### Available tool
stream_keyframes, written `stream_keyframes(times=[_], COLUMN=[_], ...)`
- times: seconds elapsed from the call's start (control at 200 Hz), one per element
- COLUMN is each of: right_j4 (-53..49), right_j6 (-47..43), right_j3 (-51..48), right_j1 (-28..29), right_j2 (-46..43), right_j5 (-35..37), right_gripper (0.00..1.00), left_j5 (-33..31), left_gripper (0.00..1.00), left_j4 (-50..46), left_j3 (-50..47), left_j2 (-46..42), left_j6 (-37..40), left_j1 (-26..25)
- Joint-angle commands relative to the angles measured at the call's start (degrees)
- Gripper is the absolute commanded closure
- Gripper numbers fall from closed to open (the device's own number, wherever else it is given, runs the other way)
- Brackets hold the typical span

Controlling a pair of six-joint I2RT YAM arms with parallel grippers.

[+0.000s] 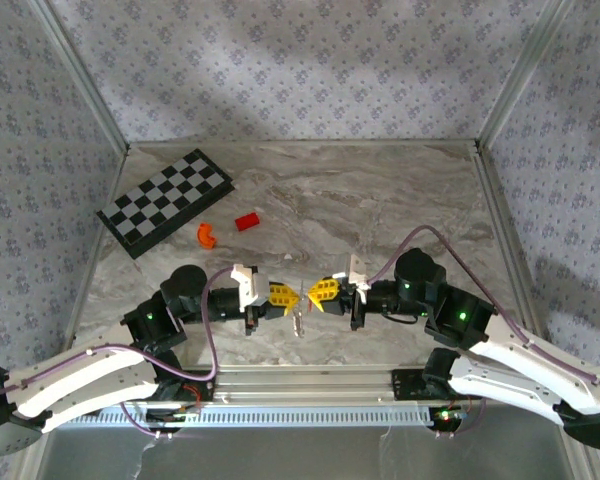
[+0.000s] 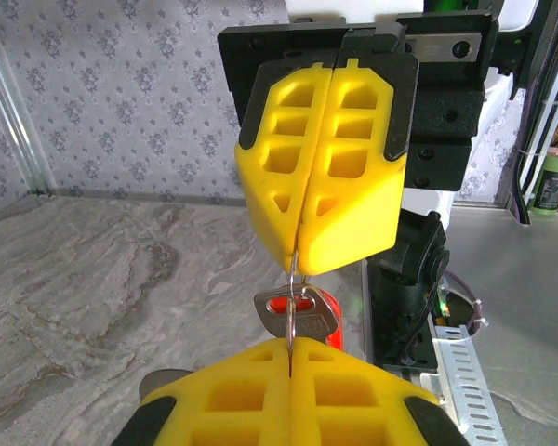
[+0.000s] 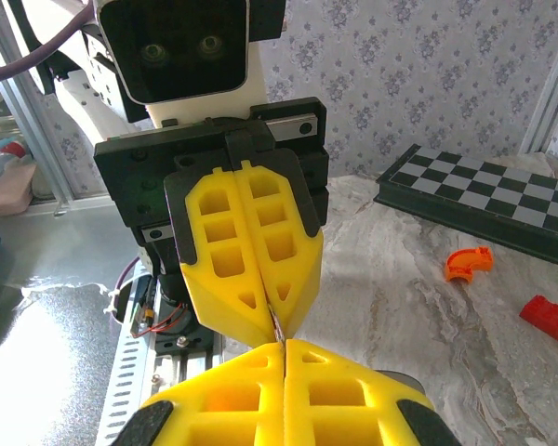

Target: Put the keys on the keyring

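Risk: if either arm pulls or twists, the thin silvery wire keyring (image 2: 292, 282) could slip from the smooth plastic, dropping the flat silvery-grey toothed metal keys (image 2: 273, 305).
Left gripper (image 2: 289, 351): lower middle, yellow honeycombed plastic fingers pressed together on the ring.
Keys: hanging mid-frame beside the glossy red plastic tag (image 2: 324, 316); whether threaded, cannot tell.
Right gripper (image 2: 298, 263): above, same yellow fingers, also pinching the ring.
Table (image 2: 93, 279): veined marble-look slab behind.

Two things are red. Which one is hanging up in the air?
The little red tag, dangling from the keyring pinched between the left gripper and right gripper. The red block just lies on the table.
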Motion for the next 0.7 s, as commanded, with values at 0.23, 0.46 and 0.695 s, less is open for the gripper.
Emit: stream_keyframes(times=[0.23, 0.46, 0.695], right_j4=[1.6, 1.9, 2.8], right_j6=[0.9, 1.1, 1.3], right_j3=[-0.6, -0.8, -1.0], right_j1=[0.0, -0.7, -1.1], right_j2=[-0.8, -1.3, -0.8], right_j5=[-0.7, -1.4, -2.2], right_gripper=[1.00, 1.00, 1.00], left_j5=[0.6, 0.5, 0.6], left_gripper=[1.00, 1.00, 1.00], left_j4=[2.2, 2.3, 2.5], left_j3=[2.1, 2.0, 2.1], left_j2=[-1.3, -1.4, -0.8], left_j6=[-0.1, -0.2, -0.1], left_j1=[-0.4, -0.4, -0.4])
